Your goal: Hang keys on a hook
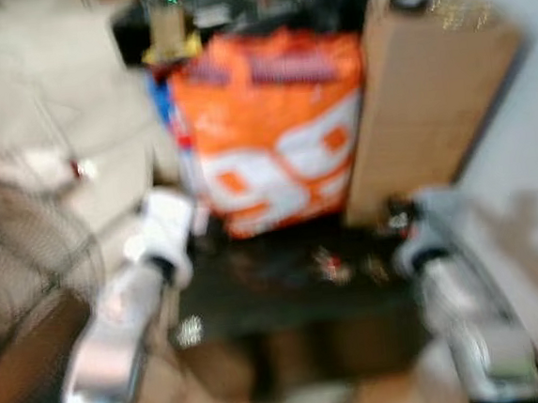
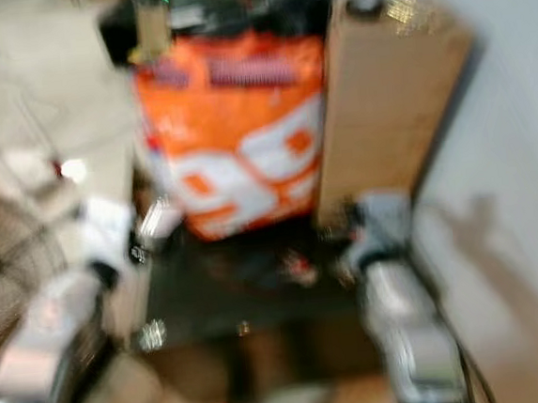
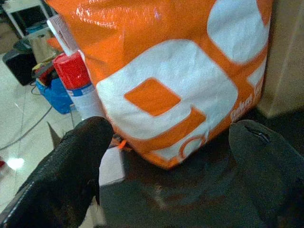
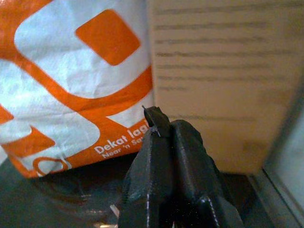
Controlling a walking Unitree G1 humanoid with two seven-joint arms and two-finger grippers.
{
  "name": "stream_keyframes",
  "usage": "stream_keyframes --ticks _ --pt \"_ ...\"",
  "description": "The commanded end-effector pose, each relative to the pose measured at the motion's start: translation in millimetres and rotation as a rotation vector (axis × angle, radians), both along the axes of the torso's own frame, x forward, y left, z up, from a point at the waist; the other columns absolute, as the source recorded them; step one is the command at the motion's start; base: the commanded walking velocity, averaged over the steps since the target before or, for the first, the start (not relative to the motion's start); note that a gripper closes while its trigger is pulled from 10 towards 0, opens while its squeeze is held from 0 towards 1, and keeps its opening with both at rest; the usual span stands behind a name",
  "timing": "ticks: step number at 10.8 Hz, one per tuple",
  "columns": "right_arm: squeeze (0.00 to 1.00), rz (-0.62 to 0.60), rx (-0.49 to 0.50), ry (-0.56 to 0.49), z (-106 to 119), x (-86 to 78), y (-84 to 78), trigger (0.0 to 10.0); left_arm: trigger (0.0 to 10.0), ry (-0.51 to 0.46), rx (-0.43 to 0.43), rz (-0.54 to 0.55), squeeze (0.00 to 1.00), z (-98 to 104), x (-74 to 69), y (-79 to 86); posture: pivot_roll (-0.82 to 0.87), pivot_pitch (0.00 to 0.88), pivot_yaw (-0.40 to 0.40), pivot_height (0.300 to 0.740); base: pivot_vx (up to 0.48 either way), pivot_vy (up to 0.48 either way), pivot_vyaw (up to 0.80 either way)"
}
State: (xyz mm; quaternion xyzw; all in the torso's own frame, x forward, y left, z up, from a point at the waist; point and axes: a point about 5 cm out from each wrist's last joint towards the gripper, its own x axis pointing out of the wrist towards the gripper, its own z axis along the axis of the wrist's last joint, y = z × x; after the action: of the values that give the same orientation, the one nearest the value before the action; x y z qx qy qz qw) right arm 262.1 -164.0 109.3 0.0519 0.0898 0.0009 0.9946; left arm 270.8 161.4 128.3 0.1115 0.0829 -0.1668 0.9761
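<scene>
The head views are blurred. On a dark low table (image 1: 287, 304) lies a small reddish and metallic cluster (image 1: 332, 270) that may be the keys; I cannot tell for sure. My left gripper (image 3: 171, 156) is open, its fingers (image 3: 71, 166) spread wide over the table's left edge, facing the orange bag. My right gripper (image 4: 161, 130) is shut, fingers pressed together with nothing visible between them, near the table's right back corner. Both silver arms (image 1: 121, 337) reach forward on either side of the table.
A big orange and white bag (image 1: 272, 126) stands at the table's back, a tall cardboard box (image 1: 420, 94) to its right against a white wall. A red-capped spray can (image 3: 78, 83) stands left of the bag. A fan grille (image 1: 29, 260) is at far left.
</scene>
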Motion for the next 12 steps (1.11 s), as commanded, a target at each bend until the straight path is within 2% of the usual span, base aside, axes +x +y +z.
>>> stream_keyframes --ticks 1,2,3,4,6,7,8,9,12 --pt "0.00 0.005 0.005 -0.001 2.5 0.9 3.1 10.0 10.0 -0.028 0.009 -0.003 0.00 7.8 3.3 0.8 -0.01 0.000 0.031 0.740 0.000 0.341 0.00" --pt "0.00 0.005 0.004 0.005 2.3 1.1 2.3 10.0 10.0 -0.033 0.018 0.027 0.00 7.3 4.3 1.9 -0.01 0.000 0.026 0.740 0.000 0.000 0.00" --pt "0.00 -0.024 -0.048 0.013 3.6 2.6 -4.7 10.0 10.0 -0.045 -0.032 0.080 0.00 7.6 6.8 2.8 -0.02 0.000 0.017 0.740 0.000 0.000 -0.80" --pt "0.00 -0.027 -0.046 0.010 5.4 2.7 -7.7 10.0 10.0 -0.047 -0.037 0.101 0.00 7.3 6.9 4.9 -0.02 0.000 0.013 0.740 0.000 0.000 -0.80" --pt "0.00 -0.096 -0.127 0.026 8.8 2.6 -21.2 10.0 10.0 -0.064 -0.041 0.152 0.00 10.2 9.5 12.6 -0.03 0.000 0.004 0.740 0.000 0.000 0.00" --pt "0.00 -0.170 -0.069 -0.024 14.4 1.7 -24.2 10.0 10.0 -0.061 -0.030 0.186 0.00 9.3 9.5 17.0 -0.06 0.000 0.020 0.740 0.000 0.000 0.00" --pt "0.00 -0.263 -0.104 -0.072 18.0 1.7 -28.0 10.0 10.0 -0.062 -0.026 0.182 0.00 10.3 10.9 16.7 -0.06 0.000 0.027 0.740 0.000 0.000 0.00" --pt "0.00 -0.255 -0.078 -0.043 14.8 0.9 -26.8 10.0 10.0 -0.064 -0.020 0.179 0.00 11.9 13.2 15.8 -0.06 0.000 0.032 0.740 0.000 0.000 0.00" --pt "0.00 -0.261 -0.059 0.002 12.1 -1.0 -26.5 10.0 10.0 -0.044 -0.039 0.188 0.00 13.4 14.7 16.6 -0.06 0.000 0.036 0.740 0.000 0.000 -0.79"
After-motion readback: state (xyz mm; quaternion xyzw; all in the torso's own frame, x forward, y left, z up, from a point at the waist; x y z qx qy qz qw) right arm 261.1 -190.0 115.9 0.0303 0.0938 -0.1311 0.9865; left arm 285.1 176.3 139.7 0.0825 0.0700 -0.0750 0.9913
